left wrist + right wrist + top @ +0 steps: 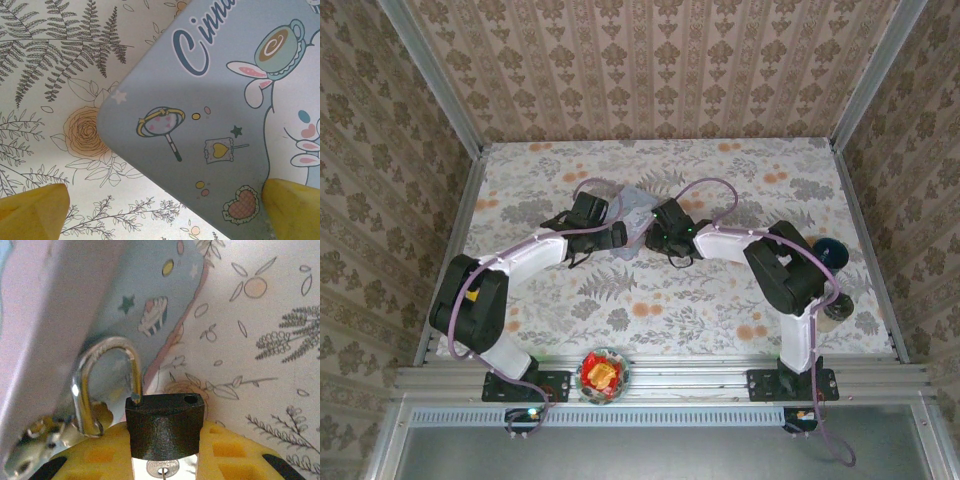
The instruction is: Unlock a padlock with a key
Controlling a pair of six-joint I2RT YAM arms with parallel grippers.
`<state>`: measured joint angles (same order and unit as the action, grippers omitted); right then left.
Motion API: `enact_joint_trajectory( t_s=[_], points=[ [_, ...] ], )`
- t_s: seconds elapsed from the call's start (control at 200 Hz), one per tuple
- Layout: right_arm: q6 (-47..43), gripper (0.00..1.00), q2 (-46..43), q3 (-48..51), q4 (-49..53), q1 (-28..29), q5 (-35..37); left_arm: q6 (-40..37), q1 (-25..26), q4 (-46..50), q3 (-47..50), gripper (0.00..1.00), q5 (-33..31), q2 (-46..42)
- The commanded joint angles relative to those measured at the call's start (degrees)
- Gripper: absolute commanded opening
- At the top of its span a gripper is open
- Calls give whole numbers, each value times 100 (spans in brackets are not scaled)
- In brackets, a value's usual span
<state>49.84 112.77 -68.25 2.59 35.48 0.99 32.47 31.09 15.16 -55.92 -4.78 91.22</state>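
The padlock [165, 430] is a small dark block clamped between the yellow fingers [225, 450] of my right gripper [165, 460], which is shut on it. Its silvery shackle [100, 370] is swung out to the left. One end sits in the body and the other hangs free, leaving an empty hole [190, 399] on top. A round silvery keyway [162, 471] shows below the body with a thin bit of metal in it. A bunch of metal rings or keys [30, 455] dangles at lower left. My left gripper [167, 212] is open, one finger [292, 210] over the blue tin [220, 100].
The pale blue cartoon tin [638, 212] lies mid-table between both grippers [612, 236] [658, 236] and leans close beside the padlock [75, 300]. A small bowl [603, 373] sits by the arm bases. A dark round object [832, 250] lies at the right edge. Walls enclose the floral table [720, 300].
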Motion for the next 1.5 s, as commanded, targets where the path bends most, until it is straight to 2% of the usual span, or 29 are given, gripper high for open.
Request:
enact_joint_trajectory(
  t_s=[0.0,0.3,0.445,0.46,0.525,0.6,0.625,0.85,0.975,1.17,1.33,1.385,1.49],
  points=[
    [191,0,147,-176,-383,-33,-23,-193,55,607,265,100,91,28],
    [153,0,0,-97,-366,-72,57,-119,-4,539,401,98,172,-90],
    [126,0,-228,110,-343,-77,110,-29,-137,360,509,84,374,-174],
    [118,0,-257,141,-343,-77,107,-15,-157,349,524,80,392,-189],
    [114,0,-393,288,-338,-76,111,5,-232,278,560,71,453,-226],
    [115,0,-562,479,-337,-68,99,30,-311,221,582,68,478,-258],
    [111,0,-618,539,-331,-64,94,32,-335,206,591,63,503,-259],
    [111,0,-1215,1189,-142,62,218,-53,-455,-54,454,60,694,-211],
    [31,0,-1597,1451,168,175,436,-228,-661,-122,310,63,782,-113],
    [-235,0,-2180,1726,796,378,764,-359,-824,-287,154,91,921,-214],
    [-366,0,-2503,1874,1164,484,962,-146,-884,-429,40,95,1024,-259],
    [-396,0,-2586,1910,1218,492,994,-78,-894,-506,0,100,1119,-203],
    [-430,0,-2668,1938,1292,502,1017,124,-895,-646,-81,100,1388,-28]
  ],
)
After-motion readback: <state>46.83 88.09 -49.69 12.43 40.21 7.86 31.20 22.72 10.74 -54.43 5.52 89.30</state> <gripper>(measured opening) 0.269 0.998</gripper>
